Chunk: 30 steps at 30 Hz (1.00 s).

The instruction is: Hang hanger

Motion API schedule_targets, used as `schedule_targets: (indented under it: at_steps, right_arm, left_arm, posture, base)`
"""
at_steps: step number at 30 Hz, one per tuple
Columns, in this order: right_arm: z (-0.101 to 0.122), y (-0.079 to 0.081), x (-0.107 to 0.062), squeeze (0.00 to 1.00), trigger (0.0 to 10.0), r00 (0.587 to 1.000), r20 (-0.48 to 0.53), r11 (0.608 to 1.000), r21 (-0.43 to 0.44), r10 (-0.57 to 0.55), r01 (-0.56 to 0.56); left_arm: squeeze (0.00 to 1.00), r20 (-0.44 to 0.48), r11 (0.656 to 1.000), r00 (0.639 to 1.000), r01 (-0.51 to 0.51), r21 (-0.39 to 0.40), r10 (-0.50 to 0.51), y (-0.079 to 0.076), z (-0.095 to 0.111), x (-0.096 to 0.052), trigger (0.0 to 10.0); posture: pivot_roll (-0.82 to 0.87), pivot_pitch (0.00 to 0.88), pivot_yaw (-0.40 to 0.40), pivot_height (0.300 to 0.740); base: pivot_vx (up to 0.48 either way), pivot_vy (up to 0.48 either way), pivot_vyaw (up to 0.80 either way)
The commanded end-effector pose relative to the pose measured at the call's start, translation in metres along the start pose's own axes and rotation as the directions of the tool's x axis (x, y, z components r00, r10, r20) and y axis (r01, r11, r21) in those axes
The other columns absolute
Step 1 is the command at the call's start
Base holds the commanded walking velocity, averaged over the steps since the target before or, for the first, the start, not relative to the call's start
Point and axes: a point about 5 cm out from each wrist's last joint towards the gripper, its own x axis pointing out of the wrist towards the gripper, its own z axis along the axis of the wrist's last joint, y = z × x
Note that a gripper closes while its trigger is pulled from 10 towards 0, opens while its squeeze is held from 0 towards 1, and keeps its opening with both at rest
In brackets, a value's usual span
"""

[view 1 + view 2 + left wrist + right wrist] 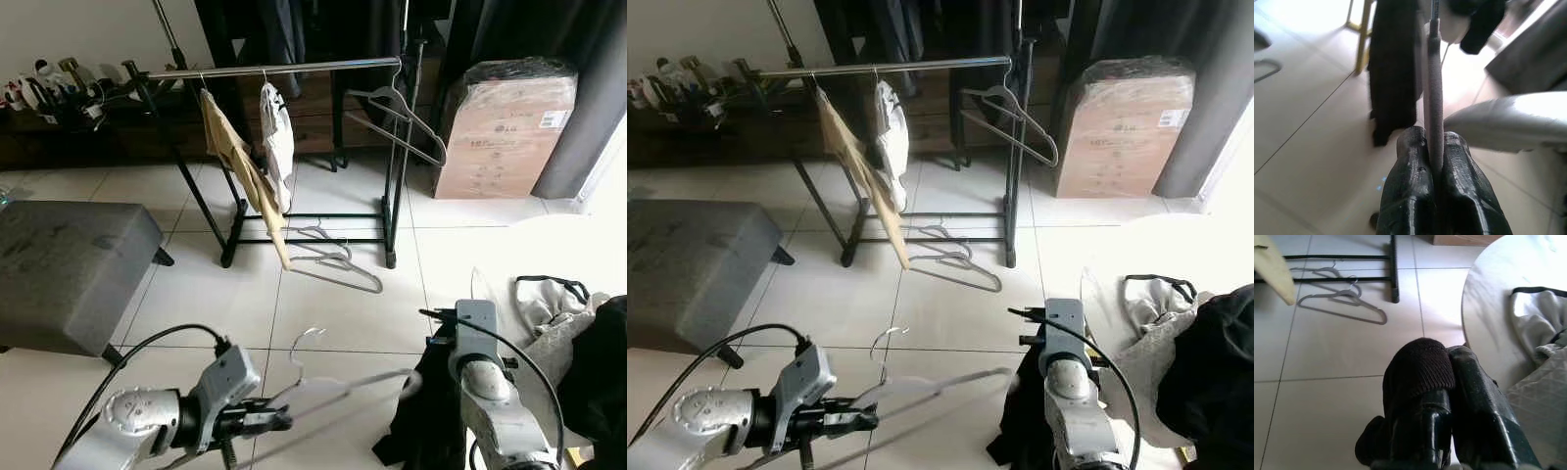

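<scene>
**Hanger and Garment Held Low, Ahead of the Rack**

The left gripper (pixel 279 421) was clenched on one arm of a grey hanger (pixel 338 390); the left wrist view showed both fingers (pixel 1410 181) pressed flat against the thin bar. The hanger lay roughly level above the floor tiles, its hook (pixel 302 345) raised and its far end reaching towards the right arm. This hold probably kept the hanger steady so that the garment could be fitted to it.

The right gripper (pixel 1447 396) was closed on a fold of dark ribbed cloth (pixel 1418 367). The rest of that black garment (pixel 421 411) hung down from it to the floor, just beside the hanger's far end. Whether the cloth already sat on the hanger could not be judged from these views.

The clothes rack (pixel 284 69) stood well ahead, beyond open floor. It carried a tan garment (pixel 235 162), a white garment (pixel 277 137) and a spare hanger (pixel 397 113) at its right end. Two more hangers (pixel 333 259) lay on the tiles at the rack's foot, in the direct approach path. A grey ottoman (pixel 69 264) stood to the left, a wrapped cardboard box (pixel 505 122) at the far right, and a pile of laundry (pixel 563 313) near the right arm.
</scene>
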Motion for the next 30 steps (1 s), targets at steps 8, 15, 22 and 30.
schedule_targets:
  at_steps: [8,15,22,30]
  right_arm:
    - [-0.003,-0.003,0.002,0.00,10.0,0.997,-0.048,0.998,0.033,-0.060,0.062]
    - [-0.001,-0.005,0.003,0.00,10.0,0.996,-0.056,0.993,0.092,-0.063,0.068]
    - [0.012,-0.006,0.004,0.00,10.0,0.999,-0.039,0.981,0.189,-0.025,0.032]
    - [0.017,-0.003,-0.001,0.00,10.0,0.999,-0.041,0.978,0.206,0.036,-0.027]
  left_arm:
    - [0.00,0.051,0.998,0.997,0.066,-0.014,-0.066,-0.006,0.013,0.005,10.0]
    - [0.00,0.072,0.999,0.997,-0.038,-0.016,0.039,0.004,0.014,0.015,10.0]
    - [0.00,0.055,0.996,0.996,-0.060,-0.063,0.064,0.007,0.004,0.017,10.0]
    - [0.00,0.091,0.993,0.993,-0.065,-0.104,0.074,0.010,0.005,0.021,10.0]
  posture:
    - [-0.12,0.167,0.097,0.740]
    - [-0.12,0.166,0.100,0.740]
    - [-0.12,0.166,0.101,0.740]
    - [-0.13,0.167,0.101,0.740]
  base:
    - [0.000,0.000,0.00]
    - [0.000,0.000,0.00]
    - [0.000,0.000,0.00]
    - [0.000,0.000,0.00]
